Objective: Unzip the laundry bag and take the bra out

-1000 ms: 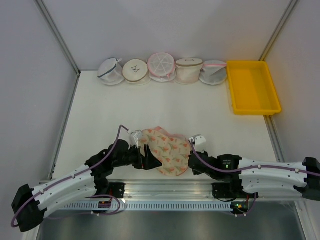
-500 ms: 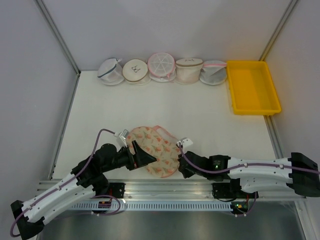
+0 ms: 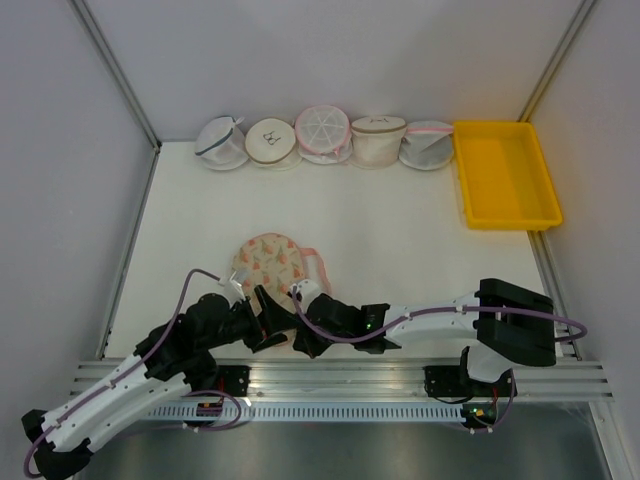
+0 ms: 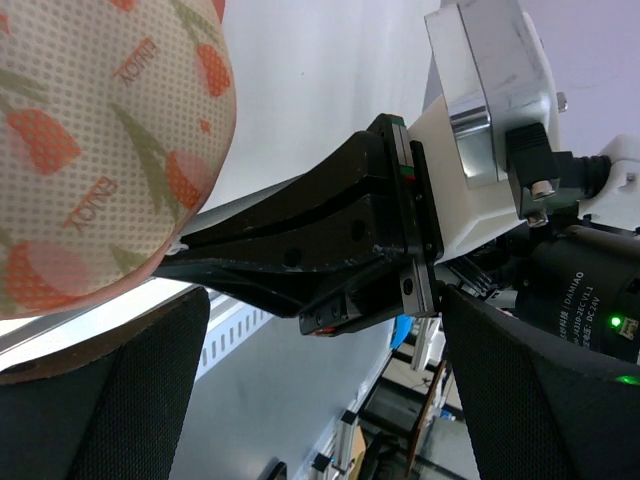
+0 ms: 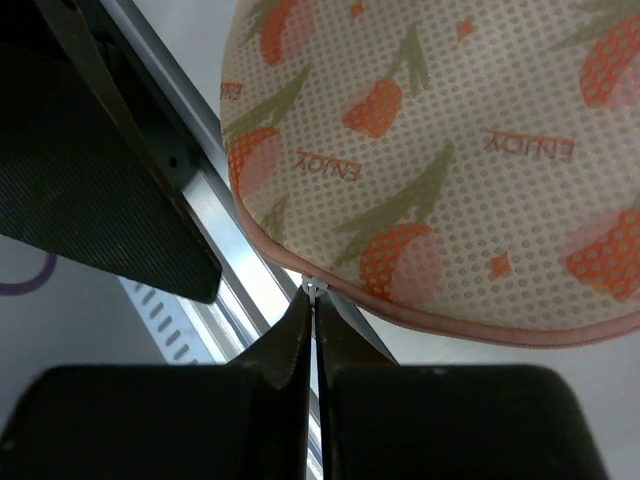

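The laundry bag (image 3: 270, 260), cream with an orange-pink print and pink trim, lies at the near left of the table, its pink loop (image 3: 319, 266) to its right. My right gripper (image 3: 288, 312) reaches across to the bag's near edge. In the right wrist view it (image 5: 313, 300) is shut on the small white zipper pull (image 5: 314, 287) at the bag's pink rim (image 5: 440, 325). My left gripper (image 3: 268, 320) is wide open and empty just beside it. In the left wrist view its pads (image 4: 100, 400) frame the right gripper's black fingers (image 4: 300, 240). The bra is hidden.
Several round mesh bags (image 3: 322, 135) stand in a row at the back. A yellow tray (image 3: 505, 175) sits at the back right. The aluminium rail (image 3: 340, 378) runs along the near edge, right under both grippers.
Both grippers have moved left. The bag has slid left and farther from the rail, and shows less of itself. The right gripper has kept its pinch at the bag's rim.
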Available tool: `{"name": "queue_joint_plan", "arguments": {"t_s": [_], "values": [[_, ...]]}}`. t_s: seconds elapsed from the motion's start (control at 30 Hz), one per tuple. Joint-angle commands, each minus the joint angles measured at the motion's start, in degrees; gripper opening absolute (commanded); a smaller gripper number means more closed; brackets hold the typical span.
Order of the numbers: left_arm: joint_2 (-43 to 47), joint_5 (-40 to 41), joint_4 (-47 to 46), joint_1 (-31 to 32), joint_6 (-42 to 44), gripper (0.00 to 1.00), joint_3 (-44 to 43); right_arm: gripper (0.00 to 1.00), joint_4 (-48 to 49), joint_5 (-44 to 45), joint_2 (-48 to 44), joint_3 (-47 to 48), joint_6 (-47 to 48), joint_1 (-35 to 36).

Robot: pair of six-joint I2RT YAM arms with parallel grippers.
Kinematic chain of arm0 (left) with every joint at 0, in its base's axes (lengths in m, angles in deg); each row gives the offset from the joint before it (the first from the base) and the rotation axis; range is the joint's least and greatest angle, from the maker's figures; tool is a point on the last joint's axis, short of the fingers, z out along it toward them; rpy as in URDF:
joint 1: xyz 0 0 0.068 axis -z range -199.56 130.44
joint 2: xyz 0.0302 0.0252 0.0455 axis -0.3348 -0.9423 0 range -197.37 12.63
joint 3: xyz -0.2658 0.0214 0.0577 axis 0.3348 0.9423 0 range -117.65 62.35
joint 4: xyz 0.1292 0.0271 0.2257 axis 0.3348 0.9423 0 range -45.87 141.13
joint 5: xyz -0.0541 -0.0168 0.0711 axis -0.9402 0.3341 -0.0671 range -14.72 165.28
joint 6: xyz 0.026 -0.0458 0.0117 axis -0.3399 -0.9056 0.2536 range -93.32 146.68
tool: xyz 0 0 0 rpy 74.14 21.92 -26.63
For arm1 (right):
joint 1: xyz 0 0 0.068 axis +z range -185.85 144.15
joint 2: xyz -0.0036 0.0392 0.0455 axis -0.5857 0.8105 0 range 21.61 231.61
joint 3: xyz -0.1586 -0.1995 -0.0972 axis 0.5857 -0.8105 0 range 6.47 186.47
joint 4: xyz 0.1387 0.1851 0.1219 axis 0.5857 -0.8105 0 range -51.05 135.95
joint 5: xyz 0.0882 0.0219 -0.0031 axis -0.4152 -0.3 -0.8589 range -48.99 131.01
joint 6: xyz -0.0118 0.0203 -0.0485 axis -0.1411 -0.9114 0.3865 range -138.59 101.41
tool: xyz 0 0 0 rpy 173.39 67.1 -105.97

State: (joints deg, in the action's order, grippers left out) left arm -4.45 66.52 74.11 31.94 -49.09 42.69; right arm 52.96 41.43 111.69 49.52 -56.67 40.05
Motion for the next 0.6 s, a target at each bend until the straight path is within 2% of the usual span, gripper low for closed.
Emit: {"name": "queue_joint_plan", "arguments": {"t_s": [0.0,0.2,0.3,0.57], "values": [[3.6,3.3,6.5,0.3,-4.5,1.00,-1.5,0.00,6.6,-0.8,0.9,5.3,2.8,-0.2],[10.5,10.2,13.6,0.2,-8.2,1.00,-2.0,0.01,7.0,-0.8,-1.3,5.0,3.7,-1.6],[11.2,10.6,14.2,0.2,-9.2,1.00,-1.9,0.00,5.9,1.4,-2.6,4.2,4.3,-2.1],[1.0,3.1,14.7,0.2,-8.2,1.00,-3.6,0.01,3.5,2.6,-5.8,4.1,6.4,-5.0]]}}
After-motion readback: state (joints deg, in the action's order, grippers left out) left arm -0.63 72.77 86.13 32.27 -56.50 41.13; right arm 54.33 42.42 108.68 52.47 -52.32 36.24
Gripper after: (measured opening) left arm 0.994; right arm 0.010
